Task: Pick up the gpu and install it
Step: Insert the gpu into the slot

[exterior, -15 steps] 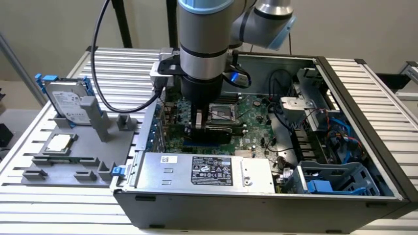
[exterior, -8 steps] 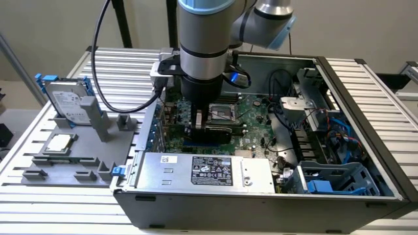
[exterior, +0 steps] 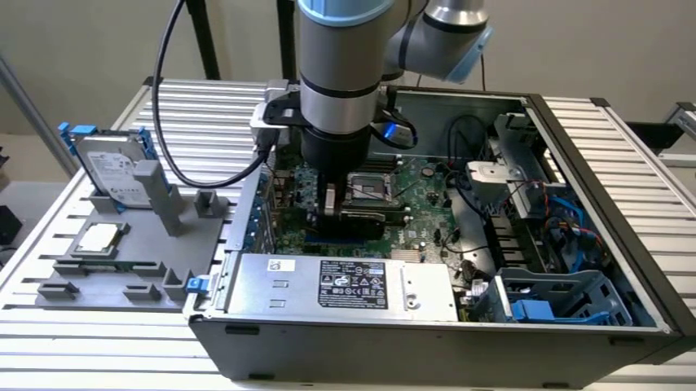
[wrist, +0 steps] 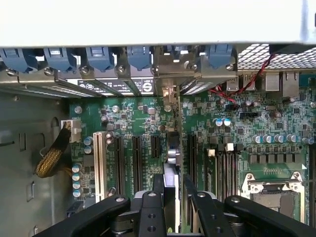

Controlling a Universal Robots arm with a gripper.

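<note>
Seen edge-on in the wrist view, the gpu (wrist: pixel 171 150) stands upright among the motherboard's (wrist: pixel 247 128) expansion slots. Its grey bracket end (wrist: pixel 171 81) sits against the case's rear slot openings. My gripper (wrist: pixel 173 190) is shut on the card's top edge, one black finger (wrist: pixel 157 190) on each side. In the exterior view the gripper (exterior: pixel 342 216) reaches down into the open computer case (exterior: pixel 609 204), low over the board's left part. There the arm and fingers partly hide the card.
A silver hard drive with blue tabs (exterior: pixel 109 167) and a small square chip (exterior: pixel 98 238) rest on the grey fixture (exterior: pixel 120 269) outside the case. Inside are the power supply (exterior: pixel 337 285), the CPU socket (wrist: pixel 271 190), cables and a blue drive cage (exterior: pixel 555 301).
</note>
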